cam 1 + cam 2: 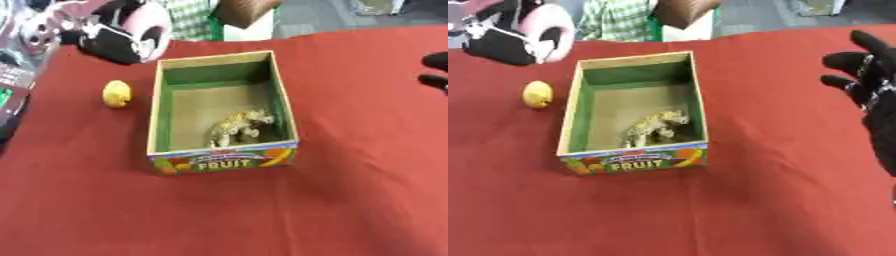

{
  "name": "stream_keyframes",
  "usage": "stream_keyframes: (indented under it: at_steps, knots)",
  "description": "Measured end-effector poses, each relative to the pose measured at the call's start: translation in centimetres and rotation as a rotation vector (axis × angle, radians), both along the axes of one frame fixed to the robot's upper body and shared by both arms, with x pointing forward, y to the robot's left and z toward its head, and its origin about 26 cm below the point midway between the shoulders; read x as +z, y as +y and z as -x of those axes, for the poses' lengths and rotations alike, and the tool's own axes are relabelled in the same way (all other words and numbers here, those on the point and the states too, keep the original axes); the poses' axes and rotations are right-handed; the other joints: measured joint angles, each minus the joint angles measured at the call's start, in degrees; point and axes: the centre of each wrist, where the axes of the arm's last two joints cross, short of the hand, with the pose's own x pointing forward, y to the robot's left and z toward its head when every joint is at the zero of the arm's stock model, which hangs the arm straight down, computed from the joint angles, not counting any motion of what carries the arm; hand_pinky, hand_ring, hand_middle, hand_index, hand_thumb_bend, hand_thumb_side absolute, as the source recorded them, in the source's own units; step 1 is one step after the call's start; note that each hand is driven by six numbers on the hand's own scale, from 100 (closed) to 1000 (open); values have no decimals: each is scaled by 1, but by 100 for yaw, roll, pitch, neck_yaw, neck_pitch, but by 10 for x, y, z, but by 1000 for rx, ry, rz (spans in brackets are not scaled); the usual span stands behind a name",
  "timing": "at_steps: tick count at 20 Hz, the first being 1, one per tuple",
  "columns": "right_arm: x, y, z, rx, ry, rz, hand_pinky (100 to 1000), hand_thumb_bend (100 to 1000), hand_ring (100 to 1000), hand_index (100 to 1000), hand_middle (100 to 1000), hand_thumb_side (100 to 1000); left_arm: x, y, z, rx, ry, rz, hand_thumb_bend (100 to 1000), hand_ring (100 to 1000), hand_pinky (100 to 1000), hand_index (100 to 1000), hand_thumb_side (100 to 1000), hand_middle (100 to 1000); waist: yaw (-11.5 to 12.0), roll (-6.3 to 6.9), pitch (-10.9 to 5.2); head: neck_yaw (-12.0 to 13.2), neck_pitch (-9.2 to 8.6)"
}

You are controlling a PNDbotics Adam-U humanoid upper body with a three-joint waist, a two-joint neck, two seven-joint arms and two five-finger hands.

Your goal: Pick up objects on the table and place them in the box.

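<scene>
We are seeing a small yellow rounded object (116, 93) lying on the red-clothed counter (350, 175), just left of the open cardboard fruit box (283, 107) holding a tan toy animal (238, 127); our black right hand (872, 82) is hovering right, fingers (840, 60) spread wide.

We see even, fairly bright light with no glare; everything looks soft and blurred. The box (223, 156) throws a faint shadow onto the red bench (350, 200), and its inside walls sit darker.
</scene>
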Motion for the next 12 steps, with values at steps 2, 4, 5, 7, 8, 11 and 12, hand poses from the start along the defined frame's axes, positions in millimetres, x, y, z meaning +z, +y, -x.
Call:
stream_keyframes:
  at_steps: [2, 4, 5, 7, 8, 11, 12]
  knots:
    - [1, 0, 0, 2, -2, 1, 840, 100, 880, 962, 735, 1000, -2, -11, -8, -17, 2, 10, 100, 331, 123, 471, 345, 372, -3, 1, 0, 24, 13]
    - [1, 1, 0, 3, -2, 2, 840, 100, 880, 963, 735, 1000, -6, -21, -15, -34, 4, 20, 100, 335, 129, 474, 338, 375, -13, 1, 5, 44, 14]
    - [2, 1, -1, 5, -4, 2, 840, 100, 880, 963, 735, 1000, -9, -26, -19, -42, 5, 25, 100, 339, 134, 476, 333, 379, -22, 1, 12, 55, 14]
    - [3, 1, -1, 7, -9, 2, 840, 100, 880, 963, 735, 1000, -16, -36, -25, -59, 10, 32, 100, 348, 147, 484, 323, 387, -44, 1, 52, 62, 13]
    - [3, 1, -1, 7, -9, 2, 840, 100, 880, 963, 735, 1000, -20, -41, -28, -67, 13, 34, 100, 352, 152, 487, 319, 390, -47, 3, 76, 62, 12]
    - [3, 2, -1, 9, -10, 3, 841, 100, 880, 964, 735, 1000, -31, -52, -36, -80, 27, 33, 100, 370, 177, 501, 306, 400, -59, 7, 123, 62, -17]
    - [3, 2, -1, 11, -9, 4, 841, 100, 880, 964, 734, 1000, -35, -55, -39, -80, 33, 31, 100, 375, 182, 512, 302, 404, -67, 10, 144, 62, -36]
